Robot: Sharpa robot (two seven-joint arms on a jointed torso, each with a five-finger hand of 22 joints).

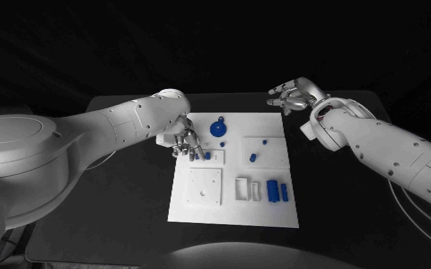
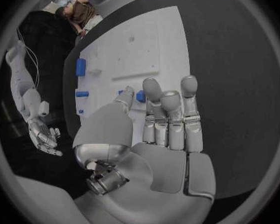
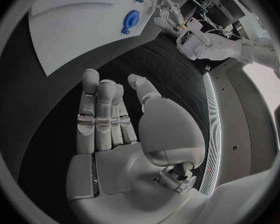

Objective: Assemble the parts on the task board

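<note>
Sitting mid-desk (image 1: 117, 219): white task board (image 1: 269, 213), long side running near to far.

Hovering over the board's left edge, about halfway up: left hand (image 1: 186, 139), fingers pointing down, tips just beside a small blue part (image 1: 207, 155). Holding nothing as far as the left wrist view is showing; fingers straight and slightly apart, thumb reaching toward that blue part (image 2: 140, 96). Contact with it: cannot tell.

Hanging off the board past its far right corner, above bare desk: right hand (image 1: 292, 96), fingers extended, gripping nothing, same in the right wrist view (image 3: 115, 129).

Lying on the board:
- round blue disc part (image 1: 218, 129) near the far edge, small blue peg (image 1: 221, 119) just in front of it
- small blue piece (image 1: 253, 156) on the right-centre plate
- two upright blue blocks (image 1: 272, 190) near the right near corner, beside white slotted holders (image 1: 242, 189)
- white square plate (image 1: 205, 186) at the near left
</note>
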